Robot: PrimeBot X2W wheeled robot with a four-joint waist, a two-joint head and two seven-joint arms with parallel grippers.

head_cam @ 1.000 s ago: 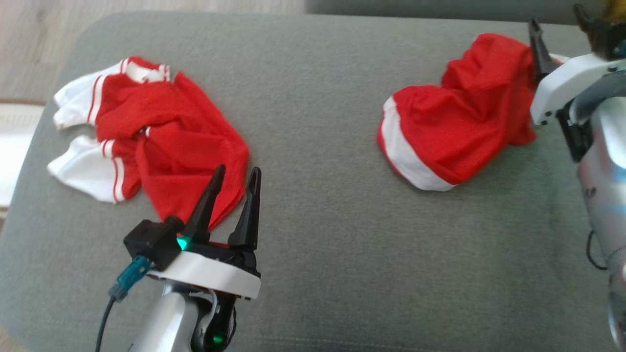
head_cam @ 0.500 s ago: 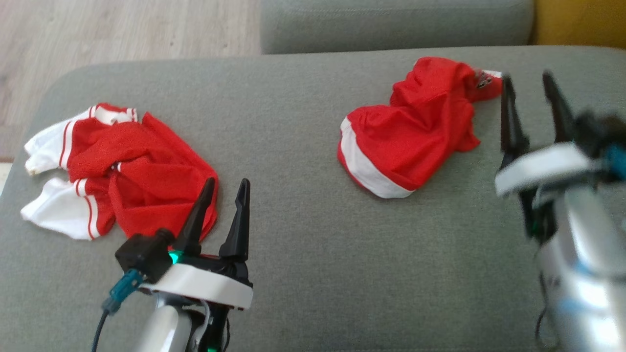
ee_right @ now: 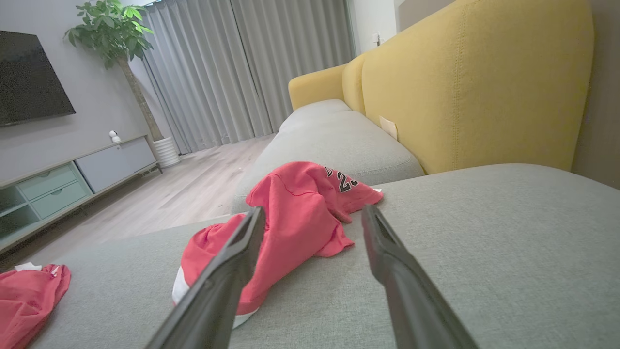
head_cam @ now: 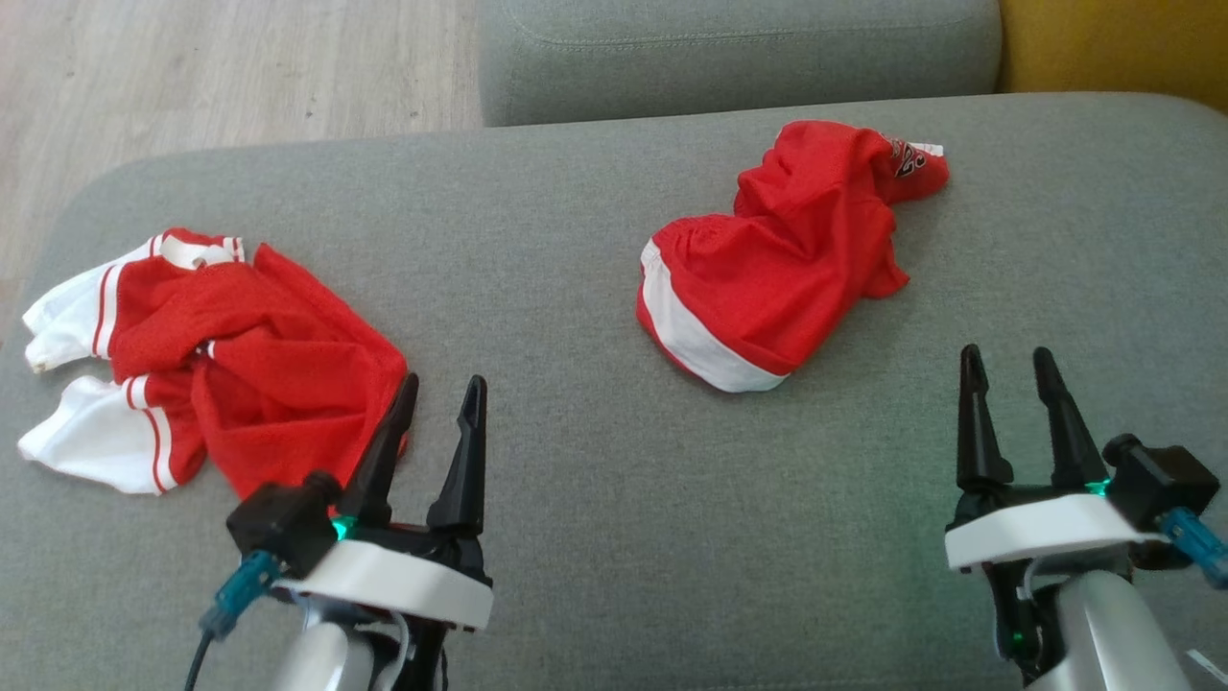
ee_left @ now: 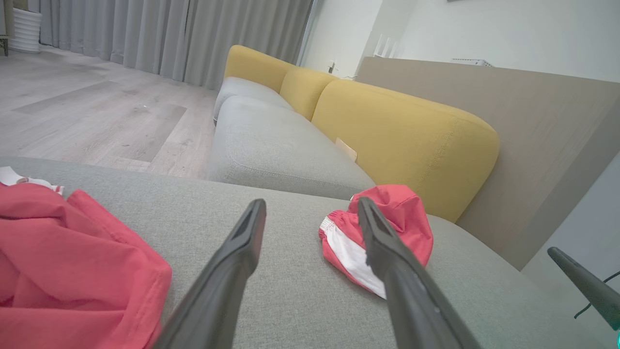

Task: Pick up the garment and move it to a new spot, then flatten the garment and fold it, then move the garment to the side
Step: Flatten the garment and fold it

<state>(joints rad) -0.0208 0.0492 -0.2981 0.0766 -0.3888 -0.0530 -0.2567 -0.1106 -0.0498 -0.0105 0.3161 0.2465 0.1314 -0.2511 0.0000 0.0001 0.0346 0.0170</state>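
Drawn back over the last second from the far end of the crumpled red mesh shorts with a white band (head_cam: 777, 278), touched back then, to the near right edge of the wide grey fabric seat cushion (head_cam: 595, 537): right gripper (head_cam: 1005, 353), now well apart from the cloth. Head camera shifted meanwhile as well.

Shorts lying loose in a heap on the cushion's far right part, white band toward the cushion's near edge, a printed patch with dark numerals at the end nearest its far edge. No grip on them.

Right gripper's two long dark fingers spread wide, nothing between them; from its own wrist (ee_right: 314, 210), shorts (ee_right: 300, 213) just past the fingertips, heaped on the cushion.

Left gripper (head_cam: 442, 384) over the cushion's near left part, likewise spread and empty (ee_left: 311, 203). Fingertips just beside the hem of a crumpled red mesh jersey with white striped sleeves (head_cam: 269, 374); contact impossible to judge. Jersey (ee_left: 63, 257) on the cushion's left end, sleeves toward the left edge, well apart from the shorts (ee_left: 411, 228).

Beyond the cushion's far edge: a second grey seat cushion (head_cam: 729, 58). Behind its far right corner: a mustard-yellow upholstered backrest (ee_right: 474, 82). Past its far left corner: pale wood plank floor (head_cam: 230, 77), then grey pleated curtains (ee_right: 242, 72).
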